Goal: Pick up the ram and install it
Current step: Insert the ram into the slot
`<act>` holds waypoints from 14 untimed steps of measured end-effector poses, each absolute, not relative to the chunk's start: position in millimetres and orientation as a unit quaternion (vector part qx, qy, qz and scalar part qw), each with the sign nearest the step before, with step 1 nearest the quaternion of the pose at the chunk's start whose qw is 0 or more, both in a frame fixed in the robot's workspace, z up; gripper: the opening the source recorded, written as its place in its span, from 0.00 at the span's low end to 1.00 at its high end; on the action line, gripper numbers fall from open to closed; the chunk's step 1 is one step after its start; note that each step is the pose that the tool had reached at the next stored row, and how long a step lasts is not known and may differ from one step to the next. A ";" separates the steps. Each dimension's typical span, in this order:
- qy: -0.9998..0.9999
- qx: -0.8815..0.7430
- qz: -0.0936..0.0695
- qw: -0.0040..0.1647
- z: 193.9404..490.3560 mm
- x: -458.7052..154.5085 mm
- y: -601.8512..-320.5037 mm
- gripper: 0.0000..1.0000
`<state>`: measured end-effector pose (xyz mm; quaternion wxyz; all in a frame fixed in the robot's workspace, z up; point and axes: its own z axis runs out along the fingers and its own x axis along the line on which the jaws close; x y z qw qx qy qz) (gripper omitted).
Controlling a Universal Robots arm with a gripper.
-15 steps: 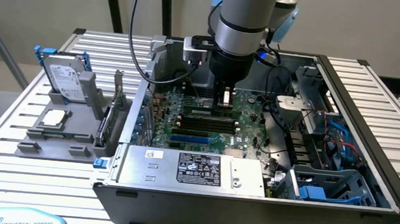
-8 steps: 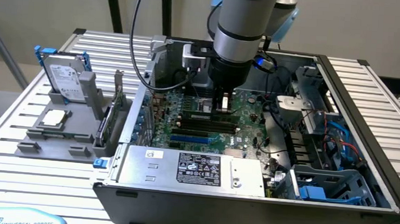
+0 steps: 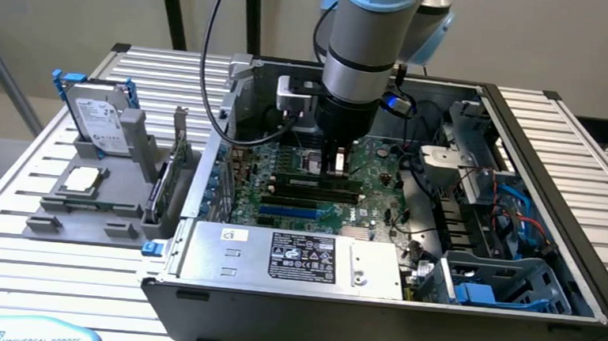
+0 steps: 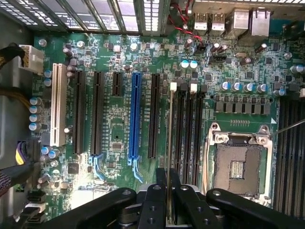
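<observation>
Thin green ram stick (image 4: 169,143) seen edge-on — pinched between narrow black jaws, standing over black memory slots (image 4: 189,129) of green motherboard (image 4: 119,71).

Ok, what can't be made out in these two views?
- Ram chips: wrist view, it sits edge-on between the shut jaws, a thin line.
- Whether the ram has reached a slot: exterior view, that spot is too small and dark.
- Power supply label text: exterior view, too small.
</observation>
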<state>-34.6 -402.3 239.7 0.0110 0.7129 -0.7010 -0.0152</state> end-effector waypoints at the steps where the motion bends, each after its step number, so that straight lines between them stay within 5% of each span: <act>1: -0.701 0.713 -0.014 0.012 238.2 -34.6 -401.5 0.14; 14: -0.702 0.712 -0.009 0.017 229.7 -34.6 -397.2 0.14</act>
